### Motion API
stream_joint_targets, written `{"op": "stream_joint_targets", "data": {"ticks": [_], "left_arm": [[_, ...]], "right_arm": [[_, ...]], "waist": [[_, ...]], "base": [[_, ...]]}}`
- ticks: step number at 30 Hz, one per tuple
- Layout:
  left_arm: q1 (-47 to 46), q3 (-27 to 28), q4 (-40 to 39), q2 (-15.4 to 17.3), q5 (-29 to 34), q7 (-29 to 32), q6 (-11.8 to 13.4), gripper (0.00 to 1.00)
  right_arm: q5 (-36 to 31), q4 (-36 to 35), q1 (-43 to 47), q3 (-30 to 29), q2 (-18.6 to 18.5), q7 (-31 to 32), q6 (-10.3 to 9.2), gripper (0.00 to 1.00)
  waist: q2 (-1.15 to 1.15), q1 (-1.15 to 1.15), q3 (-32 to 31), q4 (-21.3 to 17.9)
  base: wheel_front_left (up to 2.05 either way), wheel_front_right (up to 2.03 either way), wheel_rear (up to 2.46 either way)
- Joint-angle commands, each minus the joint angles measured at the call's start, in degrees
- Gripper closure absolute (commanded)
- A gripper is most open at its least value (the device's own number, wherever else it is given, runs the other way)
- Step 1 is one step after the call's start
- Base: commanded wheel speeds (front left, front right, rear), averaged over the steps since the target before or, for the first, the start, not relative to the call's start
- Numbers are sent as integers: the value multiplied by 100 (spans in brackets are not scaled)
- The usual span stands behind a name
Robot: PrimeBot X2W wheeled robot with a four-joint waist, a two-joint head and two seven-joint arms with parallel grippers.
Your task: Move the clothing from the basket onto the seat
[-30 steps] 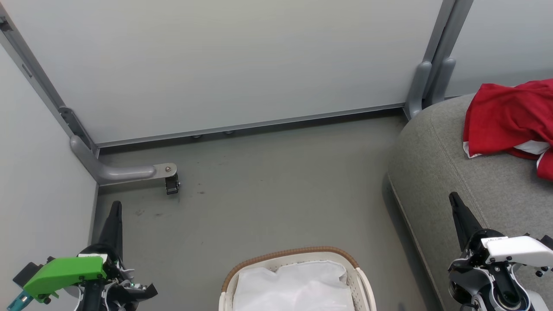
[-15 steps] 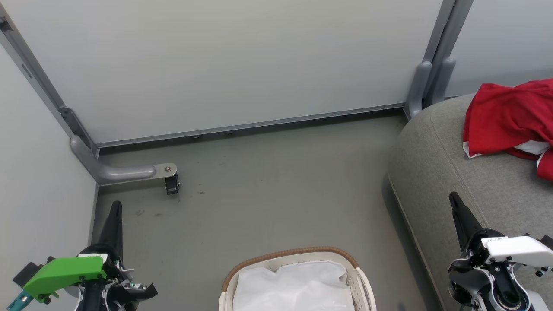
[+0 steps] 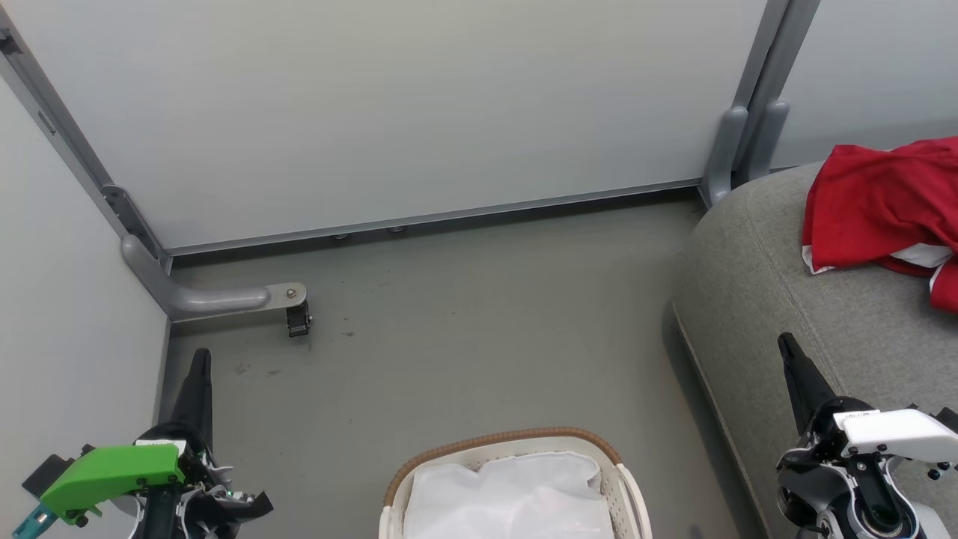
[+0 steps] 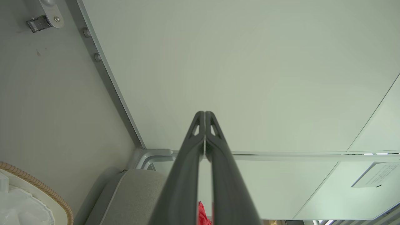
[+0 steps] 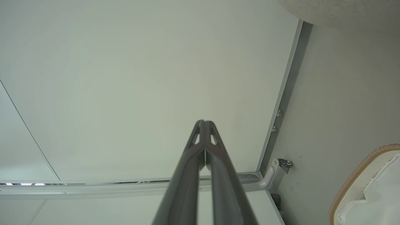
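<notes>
Shows clothing (image 3: 876,202) heaped on seat (image 3: 748,299), basket (image 3: 501,439) on floor (image 3: 449,337) nearby. Holds left gripper (image 4: 204,113) and right gripper (image 5: 204,122) fully closed, empty. Cannot read tiny writing on wall sheet (image 4: 373,175).

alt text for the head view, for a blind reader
Red clothing lies on the grey seat at right; the cream basket at bottom centre holds a white liner. The left gripper and right gripper sit low at either side, fingers shut, holding nothing.
</notes>
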Motion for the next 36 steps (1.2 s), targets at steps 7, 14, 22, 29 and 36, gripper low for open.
{"op": "stream_joint_targets", "data": {"ticks": [7, 14, 22, 29, 36], "left_arm": [[-57, 11, -10, 27, -20, 23, -24, 100], [-57, 11, -10, 27, -20, 23, -24, 100], [-57, 11, -11, 27, -20, 23, -23, 100], [-57, 11, -10, 27, -20, 23, -23, 100], [-57, 11, -10, 27, -21, 23, -23, 100]], "right_arm": [[18, -20, 21, -10, -34, 14, 0, 100], [19, -20, 21, -10, -34, 14, 0, 100], [19, -20, 21, -10, -34, 14, 0, 100], [19, -21, 21, -10, -34, 14, 0, 100], [19, -21, 22, -10, -34, 14, 0, 100]], "waist": [[0, 0, 0, 0], [0, 0, 0, 0], [0, 0, 0, 0], [0, 0, 0, 0], [0, 0, 0, 0]], "base": [[0, 0, 0], [0, 0, 0], [0, 0, 0], [0, 0, 0], [0, 0, 0]]}}
